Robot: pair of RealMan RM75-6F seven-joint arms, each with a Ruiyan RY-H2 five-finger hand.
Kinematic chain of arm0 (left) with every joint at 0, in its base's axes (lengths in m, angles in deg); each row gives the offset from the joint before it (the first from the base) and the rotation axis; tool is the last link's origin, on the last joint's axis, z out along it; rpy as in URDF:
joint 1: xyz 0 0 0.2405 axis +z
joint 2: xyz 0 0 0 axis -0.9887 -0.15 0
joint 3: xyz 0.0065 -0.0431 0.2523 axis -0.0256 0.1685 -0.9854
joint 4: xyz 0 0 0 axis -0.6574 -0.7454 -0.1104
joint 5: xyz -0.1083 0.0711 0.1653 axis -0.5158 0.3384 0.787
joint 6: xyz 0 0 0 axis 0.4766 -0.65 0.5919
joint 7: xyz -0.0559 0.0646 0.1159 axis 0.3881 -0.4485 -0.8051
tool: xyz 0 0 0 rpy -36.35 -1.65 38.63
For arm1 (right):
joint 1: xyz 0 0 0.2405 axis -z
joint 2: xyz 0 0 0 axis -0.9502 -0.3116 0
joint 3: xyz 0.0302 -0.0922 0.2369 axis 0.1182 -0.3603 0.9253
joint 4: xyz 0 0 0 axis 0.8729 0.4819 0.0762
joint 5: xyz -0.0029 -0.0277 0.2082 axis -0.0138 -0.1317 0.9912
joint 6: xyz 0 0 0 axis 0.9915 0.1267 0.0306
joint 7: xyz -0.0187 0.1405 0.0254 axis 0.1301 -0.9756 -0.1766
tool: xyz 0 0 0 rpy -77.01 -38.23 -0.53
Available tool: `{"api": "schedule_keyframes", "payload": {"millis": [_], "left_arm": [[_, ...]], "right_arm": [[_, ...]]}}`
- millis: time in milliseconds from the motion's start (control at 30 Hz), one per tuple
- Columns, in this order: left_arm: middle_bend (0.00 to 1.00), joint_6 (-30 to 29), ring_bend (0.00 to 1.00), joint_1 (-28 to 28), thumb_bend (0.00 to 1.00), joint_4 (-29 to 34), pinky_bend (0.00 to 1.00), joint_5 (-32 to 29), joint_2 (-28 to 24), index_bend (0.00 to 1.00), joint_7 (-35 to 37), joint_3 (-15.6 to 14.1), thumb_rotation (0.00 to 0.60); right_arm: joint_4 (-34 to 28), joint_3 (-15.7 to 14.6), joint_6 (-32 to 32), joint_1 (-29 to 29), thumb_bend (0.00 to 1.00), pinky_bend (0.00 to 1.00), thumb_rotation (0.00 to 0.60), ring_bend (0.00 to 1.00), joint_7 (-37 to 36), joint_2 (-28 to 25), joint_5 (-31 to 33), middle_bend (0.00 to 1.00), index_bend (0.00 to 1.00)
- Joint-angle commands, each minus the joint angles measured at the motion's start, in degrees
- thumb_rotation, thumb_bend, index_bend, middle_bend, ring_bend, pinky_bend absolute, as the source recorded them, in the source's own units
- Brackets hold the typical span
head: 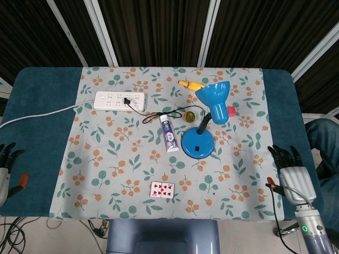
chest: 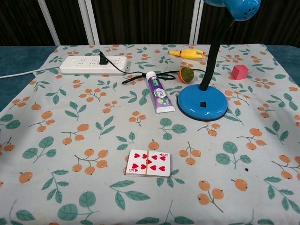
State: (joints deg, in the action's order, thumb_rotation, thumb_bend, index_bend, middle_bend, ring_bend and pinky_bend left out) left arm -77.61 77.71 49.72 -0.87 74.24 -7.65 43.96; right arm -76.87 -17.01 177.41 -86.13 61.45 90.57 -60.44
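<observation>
Lamp (head: 204,119) stands untouched; right hand (head: 293,177) spread, left hand (head: 5,169) half cut off (state unclear)

Toothpaste tube (chest: 158,98) left of lamp base (chest: 202,102)

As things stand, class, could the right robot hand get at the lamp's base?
Probably yes. The right robot hand is open at the table's right edge, and only bare cloth lies between it and the lamp base. Nothing blocks that side, though the lamp head overhangs the base.
</observation>
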Motion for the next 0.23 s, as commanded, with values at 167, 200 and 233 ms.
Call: {"api": "schedule_keyframes", "payload": {"millis": [167,200,233], "left_arm": [[0.06,-0.06,0.0,0.05,0.38,-0.17,0.09,0.07,0.12,0.2,-0.21,-0.03,0.6],[0.06,-0.1,0.0,0.07,0.38,-0.2,0.09,0.11,0.12,0.2,-0.23,-0.05,0.6],[0.06,-0.14,0.0,0.08,0.38,-0.25,0.09,0.18,0.12,0.2,-0.23,-0.05,0.6]], "right_arm": [[5.3,1.06,4.02,4.85,0.35,0.0,0.6,0.11,0.65,2.63,-2.72,0.1,0.03],[5.26,1.36,3.98,5.05,0.35,0.0,0.6,0.11,0.72,2.54,-2.59,0.1,0.03],[5.23,1.63,3.92,5.21,0.36,0.0,0.6,0.11,0.72,2.43,-2.52,0.1,0.03]]}}
